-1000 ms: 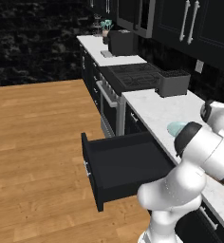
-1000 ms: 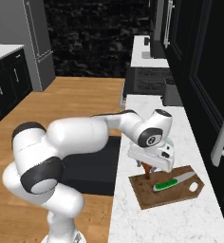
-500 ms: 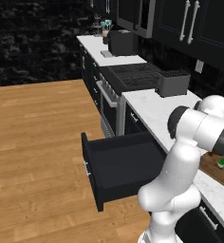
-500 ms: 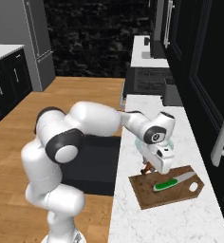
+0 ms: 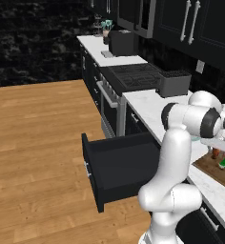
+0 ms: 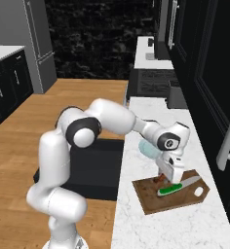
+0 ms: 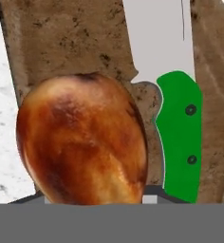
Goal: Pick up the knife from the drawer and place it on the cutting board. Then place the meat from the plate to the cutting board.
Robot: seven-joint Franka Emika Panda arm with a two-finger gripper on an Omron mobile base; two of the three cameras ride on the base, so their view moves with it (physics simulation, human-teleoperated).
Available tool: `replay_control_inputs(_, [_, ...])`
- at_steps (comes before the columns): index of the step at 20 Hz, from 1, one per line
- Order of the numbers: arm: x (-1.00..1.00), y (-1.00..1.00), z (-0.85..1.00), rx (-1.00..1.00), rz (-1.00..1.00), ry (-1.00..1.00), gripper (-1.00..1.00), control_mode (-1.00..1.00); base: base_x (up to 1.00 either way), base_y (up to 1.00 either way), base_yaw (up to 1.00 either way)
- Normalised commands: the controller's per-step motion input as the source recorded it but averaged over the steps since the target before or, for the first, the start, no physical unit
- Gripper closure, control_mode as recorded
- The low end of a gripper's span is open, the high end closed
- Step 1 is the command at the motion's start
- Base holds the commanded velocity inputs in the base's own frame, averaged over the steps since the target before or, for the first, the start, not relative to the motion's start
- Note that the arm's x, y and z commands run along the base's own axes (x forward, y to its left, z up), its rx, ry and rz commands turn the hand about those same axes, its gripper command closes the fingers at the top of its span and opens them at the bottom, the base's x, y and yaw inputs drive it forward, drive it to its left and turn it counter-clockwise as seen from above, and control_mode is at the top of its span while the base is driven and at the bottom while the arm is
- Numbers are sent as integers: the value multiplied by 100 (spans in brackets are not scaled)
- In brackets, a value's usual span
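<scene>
My gripper (image 6: 162,176) is shut on the meat (image 6: 158,180), a glossy reddish-brown drumstick, low over the left half of the dark brown cutting board (image 6: 178,200). I cannot tell whether the meat touches the board. The hand view has the meat (image 7: 80,137) close up, with the cutting board (image 7: 61,38) behind it. The knife (image 7: 180,137), green-handled with a pale blade, lies flat on the board just beside the meat. From the left base, the gripper (image 5: 218,153), knife (image 5: 224,161) and board (image 5: 213,167) sit at the far right. The pale plate (image 6: 145,148) lies behind the forearm. The black drawer (image 5: 119,167) stands open.
A white marble counter (image 6: 151,223) carries the board, with a black toaster (image 5: 174,83) and the stove (image 5: 133,74) farther along it. Dark upper cabinets (image 6: 214,73) hang above. The open drawer juts over the wooden floor (image 5: 38,143) beside my base.
The hand has carried the meat a little further onto the board, toward the knife, and lower. The elbow has swung round. The knife and the board have stayed put.
</scene>
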Motion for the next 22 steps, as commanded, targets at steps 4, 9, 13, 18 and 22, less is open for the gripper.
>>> replay_control_inputs(4, [30,3,-1,0,-5,0,-100,-100,0,0,0])
replay_control_inputs(9, [-17,0,-1,0,0,1,-100,-100,0,0,0])
replay_control_inputs(13, [-62,0,11,0,-3,0,-100,-100,0,0,0])
replay_control_inputs(18, [-79,15,76,0,-6,-15,-100,-100,0,0,0])
replay_control_inputs(22, [-87,69,100,0,-2,-32,-100,-100,0,0,0])
